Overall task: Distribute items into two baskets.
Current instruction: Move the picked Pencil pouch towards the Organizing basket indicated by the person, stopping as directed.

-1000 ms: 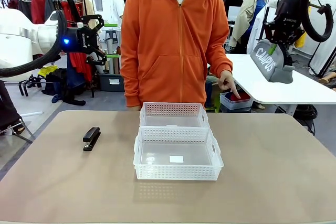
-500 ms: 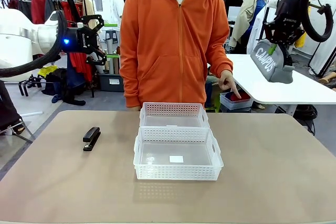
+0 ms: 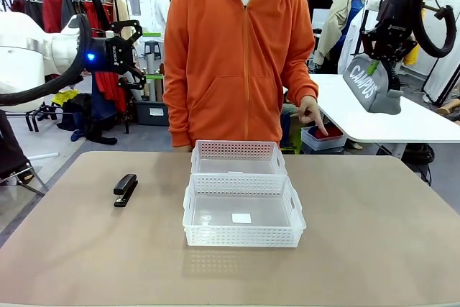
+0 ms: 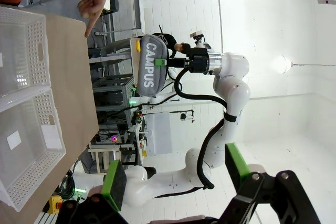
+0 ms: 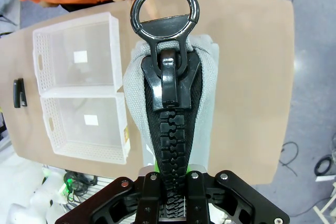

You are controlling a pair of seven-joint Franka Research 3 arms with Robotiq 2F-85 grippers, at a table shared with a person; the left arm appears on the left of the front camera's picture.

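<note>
Your right gripper (image 3: pixel 375 65) was clamped on the pouch (image 3: pixel 369 91) at its zip edge, high over the table's right side, well apart from the baskets (image 3: pixel 241 236). Your left gripper (image 3: pixel 137 55) hung empty, jaws apart. The stapler (image 3: pixel 125 190) lay left of the baskets. Likely risks: the tilted pouch could slip from that narrow pinch, or swing in transit and catch a rim. The person's hand (image 3: pixel 310 110) pointed down near the likely path.

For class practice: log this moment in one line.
right gripper: shut on pouch, raised | left gripper: open | stapler: on table | near basket, far basket: no items
</note>
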